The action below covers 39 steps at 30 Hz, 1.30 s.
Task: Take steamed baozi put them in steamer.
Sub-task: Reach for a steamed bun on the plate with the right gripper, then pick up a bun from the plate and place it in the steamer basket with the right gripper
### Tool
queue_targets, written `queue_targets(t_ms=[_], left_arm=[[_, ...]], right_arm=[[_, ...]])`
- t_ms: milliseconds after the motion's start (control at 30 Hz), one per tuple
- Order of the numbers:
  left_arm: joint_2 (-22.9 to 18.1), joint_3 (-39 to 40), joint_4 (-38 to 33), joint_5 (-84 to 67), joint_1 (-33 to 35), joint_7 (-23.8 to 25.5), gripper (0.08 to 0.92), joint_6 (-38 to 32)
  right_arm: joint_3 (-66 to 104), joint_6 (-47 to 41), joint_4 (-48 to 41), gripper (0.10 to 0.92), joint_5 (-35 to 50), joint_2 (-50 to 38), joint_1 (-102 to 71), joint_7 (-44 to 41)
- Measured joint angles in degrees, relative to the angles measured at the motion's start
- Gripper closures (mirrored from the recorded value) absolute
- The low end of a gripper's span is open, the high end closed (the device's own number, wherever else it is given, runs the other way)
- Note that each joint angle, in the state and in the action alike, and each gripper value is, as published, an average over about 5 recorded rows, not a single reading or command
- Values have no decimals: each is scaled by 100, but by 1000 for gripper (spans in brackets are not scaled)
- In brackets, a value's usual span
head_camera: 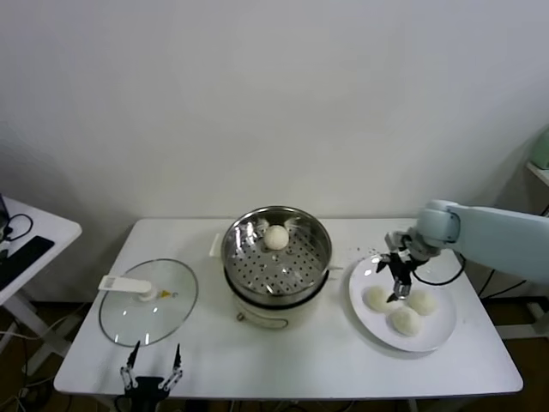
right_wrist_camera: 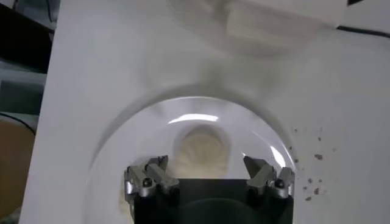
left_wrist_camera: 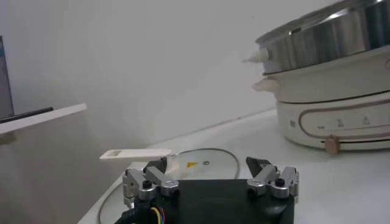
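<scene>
One steamed baozi (head_camera: 275, 238) lies on the perforated floor of the shiny steamer (head_camera: 243, 265) at the table's middle. Three more baozi (head_camera: 377, 299) (head_camera: 421, 302) (head_camera: 404, 321) rest on a white plate (head_camera: 439, 334) at the right. My right gripper (head_camera: 398, 281) hangs open just above the plate, between the left and right buns. In the right wrist view a baozi (right_wrist_camera: 202, 152) lies ahead of the gripper (right_wrist_camera: 207, 163), its fingers spread wide and empty. My left gripper (head_camera: 153, 366) waits open at the table's front left edge.
A round glass lid (head_camera: 147, 302) with a white handle (head_camera: 124, 284) lies flat left of the steamer, just beyond the left gripper (left_wrist_camera: 208, 163). The steamer sits on a cream-white pot base (left_wrist_camera: 341, 119). A side table (head_camera: 26, 245) stands at far left.
</scene>
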Motion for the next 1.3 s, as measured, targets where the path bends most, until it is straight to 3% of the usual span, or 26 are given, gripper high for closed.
queue_targets(t_ms=[700, 967, 1300], left_arm=[[0, -31, 67, 71, -10, 0, 177, -60], [0, -30, 69, 71, -27, 0, 177, -66], [0, -37, 65, 73, -25, 0, 177, -79]], right_arm=[[817, -140, -371, 208, -678, 38, -1014, 216], [977, -137, -410, 321, -783, 59, -1119, 240], [839, -76, -255, 330, -628, -38, -813, 151]])
